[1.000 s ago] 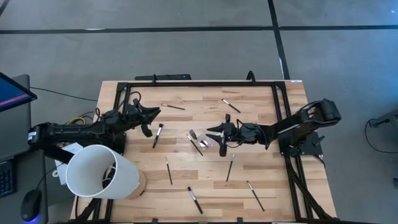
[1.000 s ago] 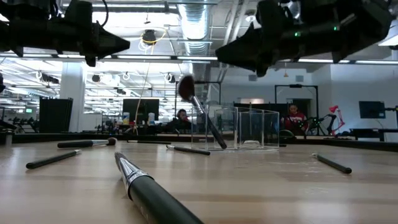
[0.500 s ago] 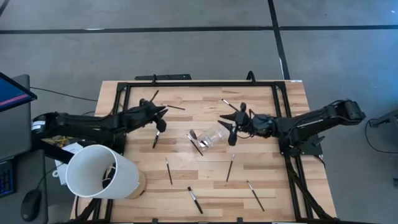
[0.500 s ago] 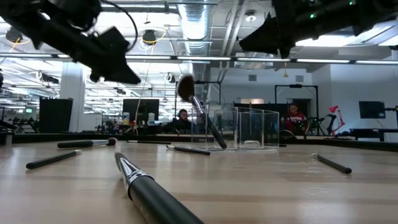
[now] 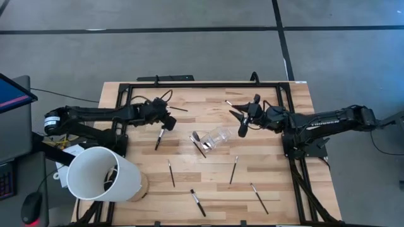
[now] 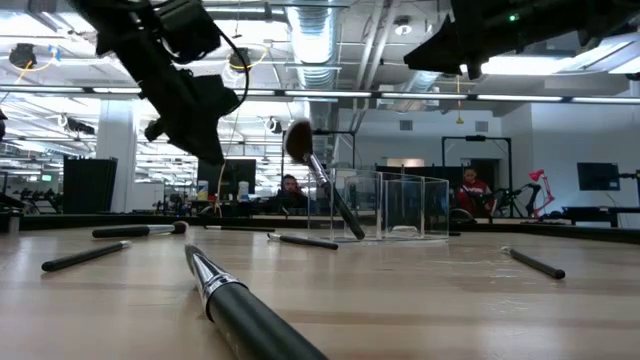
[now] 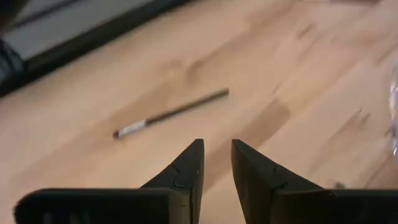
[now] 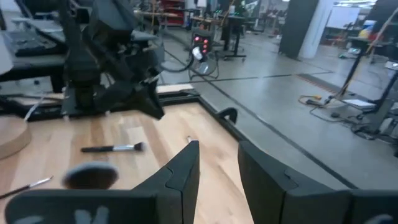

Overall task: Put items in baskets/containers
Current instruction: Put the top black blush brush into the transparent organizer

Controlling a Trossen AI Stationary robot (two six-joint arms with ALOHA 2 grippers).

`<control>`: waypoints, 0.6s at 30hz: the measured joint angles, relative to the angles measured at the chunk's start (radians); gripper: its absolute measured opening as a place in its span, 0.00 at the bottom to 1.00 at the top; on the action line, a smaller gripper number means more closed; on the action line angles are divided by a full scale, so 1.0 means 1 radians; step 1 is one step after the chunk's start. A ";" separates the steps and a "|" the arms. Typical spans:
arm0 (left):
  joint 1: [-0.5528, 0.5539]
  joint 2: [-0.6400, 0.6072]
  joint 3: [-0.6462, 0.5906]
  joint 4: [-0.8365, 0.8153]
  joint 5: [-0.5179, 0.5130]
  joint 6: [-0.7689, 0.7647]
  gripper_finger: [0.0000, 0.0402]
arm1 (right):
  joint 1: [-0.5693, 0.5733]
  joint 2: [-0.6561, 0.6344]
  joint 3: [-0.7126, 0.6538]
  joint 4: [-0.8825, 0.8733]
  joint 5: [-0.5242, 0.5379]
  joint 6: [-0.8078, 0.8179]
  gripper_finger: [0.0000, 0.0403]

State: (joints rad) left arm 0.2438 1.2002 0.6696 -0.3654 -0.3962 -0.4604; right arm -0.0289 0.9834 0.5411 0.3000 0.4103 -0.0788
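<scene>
A clear container (image 5: 214, 137) stands mid-table, with one fluffy-tipped brush (image 6: 320, 180) leaning out over its rim. Several thin dark brushes lie flat on the wood, among them one (image 5: 160, 137) near my left gripper and one (image 5: 233, 170) nearer the front. My left gripper (image 5: 165, 121) hovers left of the container, tipped downward, open and holding nothing. A thin brush (image 7: 171, 112) lies ahead of my left gripper (image 7: 217, 152). My right gripper (image 5: 242, 123) hangs right of the container, roughly level, and my right gripper (image 8: 217, 158) is open and holds nothing.
A large white cylinder (image 5: 101, 173) stands at the table's near left corner. A black rail frame (image 5: 202, 84) runs round the table's edges. More brushes lie near the front edge (image 5: 198, 202) and front right (image 5: 259, 198). A thick dark handle (image 6: 250, 315) lies close to the low camera.
My right gripper has drawn back from the container toward the table's right and far side and has risen. My left gripper has gone toward the container and tipped from about level to pointing downward. The brush in the container and those on the table have stayed put.
</scene>
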 joint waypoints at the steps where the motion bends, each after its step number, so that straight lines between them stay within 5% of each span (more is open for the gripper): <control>1: 0.005 0.018 0.028 -0.061 0.006 -0.002 0.20 | -0.008 -0.008 0.000 -0.014 -0.009 0.000 0.25; 7: -0.001 0.120 0.171 -0.318 -0.026 -0.070 0.19 | -0.036 -0.017 0.000 -0.068 -0.045 0.030 0.25; 13: 0.033 0.209 0.201 -0.403 0.174 -0.149 0.19 | -0.042 -0.017 0.000 -0.086 -0.047 0.034 0.25; 18: 0.030 0.270 0.199 -0.473 0.207 -0.222 0.19 | -0.039 -0.017 0.000 -0.085 -0.048 0.022 0.25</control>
State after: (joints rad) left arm 0.2738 1.4704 0.8684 -0.8379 -0.1893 -0.6823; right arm -0.0681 0.9665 0.5411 0.2154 0.3626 -0.0568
